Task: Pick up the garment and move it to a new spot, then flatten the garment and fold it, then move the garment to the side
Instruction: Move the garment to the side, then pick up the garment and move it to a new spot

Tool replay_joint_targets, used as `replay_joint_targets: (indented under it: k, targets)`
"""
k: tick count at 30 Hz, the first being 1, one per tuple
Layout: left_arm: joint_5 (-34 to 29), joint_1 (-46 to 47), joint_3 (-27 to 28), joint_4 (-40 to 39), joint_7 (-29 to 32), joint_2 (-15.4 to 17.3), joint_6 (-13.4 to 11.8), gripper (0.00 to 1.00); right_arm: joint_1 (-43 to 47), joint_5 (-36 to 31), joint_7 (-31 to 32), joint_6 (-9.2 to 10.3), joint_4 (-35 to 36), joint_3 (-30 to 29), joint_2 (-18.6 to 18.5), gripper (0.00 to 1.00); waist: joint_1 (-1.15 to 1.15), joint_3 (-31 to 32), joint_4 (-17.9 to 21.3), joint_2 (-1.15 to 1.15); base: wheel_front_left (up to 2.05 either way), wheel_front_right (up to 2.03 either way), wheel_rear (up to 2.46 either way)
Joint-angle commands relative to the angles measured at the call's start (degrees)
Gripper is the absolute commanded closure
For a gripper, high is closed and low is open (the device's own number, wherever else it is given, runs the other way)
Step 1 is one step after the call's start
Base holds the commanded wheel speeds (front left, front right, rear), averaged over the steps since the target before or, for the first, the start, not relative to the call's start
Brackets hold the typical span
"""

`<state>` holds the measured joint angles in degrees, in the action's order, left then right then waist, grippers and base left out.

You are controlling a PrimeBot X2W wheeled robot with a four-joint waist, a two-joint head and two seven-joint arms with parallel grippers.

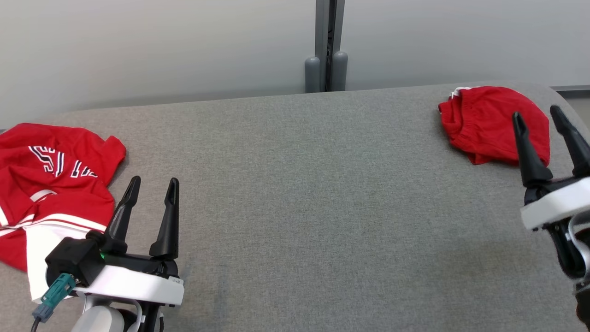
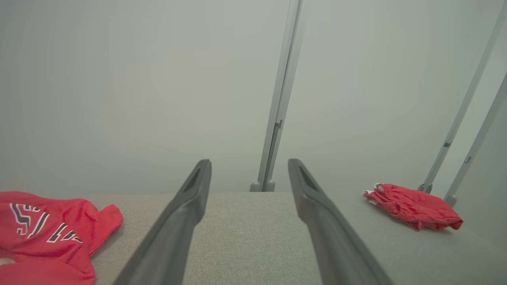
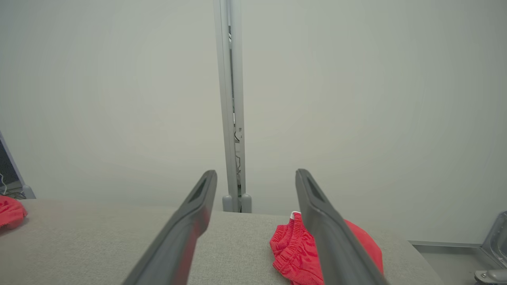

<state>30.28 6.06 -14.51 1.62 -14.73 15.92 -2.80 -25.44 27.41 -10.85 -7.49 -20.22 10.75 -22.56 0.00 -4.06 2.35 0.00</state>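
Grey worktop (image 1: 295,207), and it's a waiting pose — left hand (image 1: 154,180) spread wide beside the crumpled jersey (image 1: 55,161), likely next up, right hand (image 1: 535,112) spread too, near shorts (image 1: 479,115) seemingly parked aside.

A wide surface (image 1: 295,193) covered in grey woven fabric, its far corners rounded, spreads across the scene. Behind it stands a plain pale grey-white wall (image 1: 138,46). A slim grey metal post (image 1: 329,27) runs straight up the wall near the middle, with a dark slot down its centre and two short rounded grey feet (image 1: 339,71) at its base, just behind the far edge of the surface. In the left wrist view, two thinner leaning poles (image 2: 455,130) rise at the far right. In the right wrist view, a grey metal fitting (image 3: 495,253) sits at the lower right corner
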Motion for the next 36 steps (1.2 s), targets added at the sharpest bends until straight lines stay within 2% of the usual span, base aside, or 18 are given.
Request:
replay_joint_targets:
  k: [1,7,11,15,20,24,28,36]
  targets:
    - [0.1,-0.4,0.3,-0.2,-0.2,0.2,-0.1,0.0,1.7,-0.8,0.2,-0.02,1.4,-0.9,0.3,0.0,0.0,0.3,-0.5,0.0,0.0,0.0,0.0]
    - [0.2,-1.8,0.9,0.8,-0.5,-1.2,0.1,0.0,13.3,-3.2,0.9,-0.02,11.3,-6.9,5.6,0.0,0.0,1.3,-2.1,0.0,0.0,0.0,0.0]
    - [-0.2,-3.2,1.8,2.3,-0.5,-2.1,1.0,0.0,18.9,-2.1,0.9,-0.02,13.8,-8.3,9.4,0.0,0.0,2.3,-2.5,0.0,0.0,0.0,0.0]
    - [-1.7,-4.5,4.1,2.6,-0.5,-3.9,1.8,0.0,22.7,-0.7,-0.6,-0.02,14.1,-8.4,11.4,0.0,0.0,3.0,-2.9,0.0,0.0,0.0,0.0]
    - [-5.2,-5.8,8.4,2.6,-0.5,-6.8,2.2,0.0,25.4,-1.1,-2.6,-0.02,13.8,-5.9,11.9,0.0,0.0,3.4,-3.6,0.0,0.0,0.0,0.0]
    - [-8.3,-7.0,10.5,3.8,-0.5,-8.4,3.5,0.0,26.6,-2.9,-3.8,-0.02,13.7,-5.4,12.7,0.0,0.0,3.7,-4.1,0.0,0.0,0.0,0.0]
    - [-11.7,-7.8,12.0,5.1,-0.5,-8.7,5.4,0.0,27.5,-5.1,-4.2,-0.02,13.6,-5.8,13.7,0.0,0.0,3.8,-4.2,0.0,0.0,0.0,0.0]
    - [-15.6,-7.7,14.8,6.2,-0.5,-10.5,7.3,0.0,27.0,-7.9,-4.3,-0.02,15.7,-7.2,15.3,0.0,0.0,3.4,-3.7,0.0,0.0,0.0,0.0]
